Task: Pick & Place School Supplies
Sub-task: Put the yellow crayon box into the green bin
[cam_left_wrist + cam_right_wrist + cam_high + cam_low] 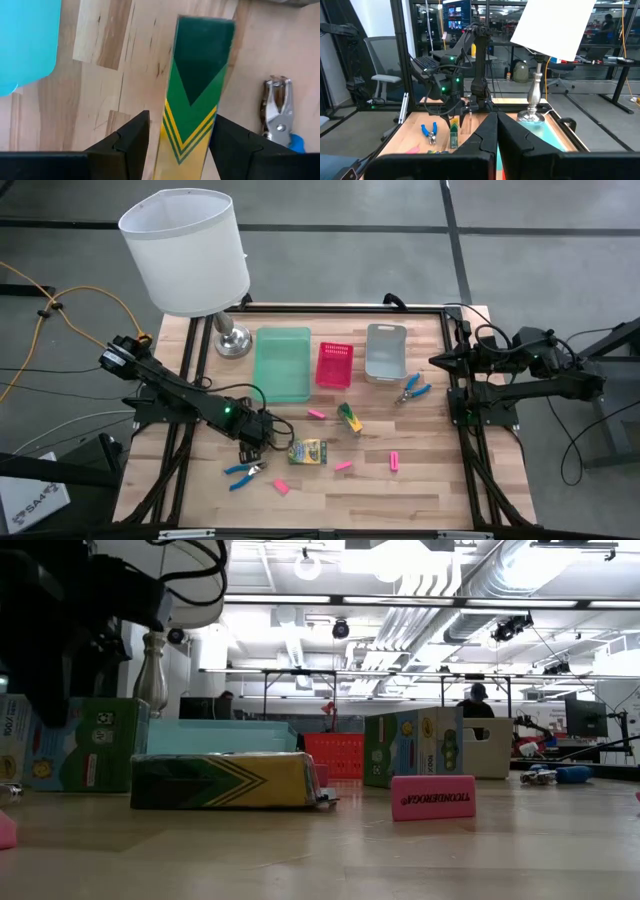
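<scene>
My left gripper (257, 437) points down over the near left of the table, part open around a yellow-and-green crayon box (192, 100). The right wrist view shows that box (453, 134) upright under the fingers. A second crayon box (307, 451) lies flat just to the right. A third (349, 418) stands toward the middle. One blue-handled tool (245, 472) lies near the left gripper, another (412, 390) by the grey tray. Several pink erasers (343, 466) lie scattered about. My right gripper (496, 131) is shut with nothing in it, parked level at the right edge. My left gripper has the crayon box near its upper end (172, 147) between its two open fingers (131, 142), one beside each broad face. The fingers come from above, pointing steeply down. The box stands upright below them, on its narrow side on the table.
A green tray (283, 363), a pink basket (334, 365) and a grey tray (385, 352) stand in a row at the far side. The lamp (190, 255) stands at the far left, its base (232, 340) beside the green tray. Bare wood lies at the near right.
</scene>
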Robot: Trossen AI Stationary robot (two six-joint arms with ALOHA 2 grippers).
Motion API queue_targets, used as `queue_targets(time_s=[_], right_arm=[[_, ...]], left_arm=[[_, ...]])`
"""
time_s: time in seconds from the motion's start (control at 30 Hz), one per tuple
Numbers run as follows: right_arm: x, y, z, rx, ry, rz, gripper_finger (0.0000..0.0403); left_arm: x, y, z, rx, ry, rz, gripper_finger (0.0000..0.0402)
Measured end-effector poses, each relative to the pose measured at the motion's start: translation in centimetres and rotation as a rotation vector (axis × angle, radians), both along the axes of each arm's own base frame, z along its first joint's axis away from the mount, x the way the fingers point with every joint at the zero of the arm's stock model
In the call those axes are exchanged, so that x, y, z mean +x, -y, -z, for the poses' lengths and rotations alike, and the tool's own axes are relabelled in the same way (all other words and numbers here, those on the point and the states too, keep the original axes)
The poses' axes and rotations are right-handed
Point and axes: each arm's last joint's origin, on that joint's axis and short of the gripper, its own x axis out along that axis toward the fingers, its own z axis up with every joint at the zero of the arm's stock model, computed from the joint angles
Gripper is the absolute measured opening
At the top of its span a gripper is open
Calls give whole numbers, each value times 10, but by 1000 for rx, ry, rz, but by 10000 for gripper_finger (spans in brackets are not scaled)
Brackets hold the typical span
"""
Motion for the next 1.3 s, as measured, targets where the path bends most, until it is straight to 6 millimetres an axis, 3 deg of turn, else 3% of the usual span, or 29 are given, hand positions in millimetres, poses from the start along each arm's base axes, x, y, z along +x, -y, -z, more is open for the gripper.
queue_targets(time_s=[0.3,0.6,1.03,1.3], right_arm=[[0,0,0,0,0,0,2],[0,0,0,0,0,0,2],[0,0,0,0,0,0,2],[0,0,0,0,0,0,2]], left_arm=[[1,0,0,-7,6,-17,168],[1,0,0,-8,8,-20,104],[2,1,-3,-27,30,-24,104],[4,2,-21,-50,108,-23,104]])
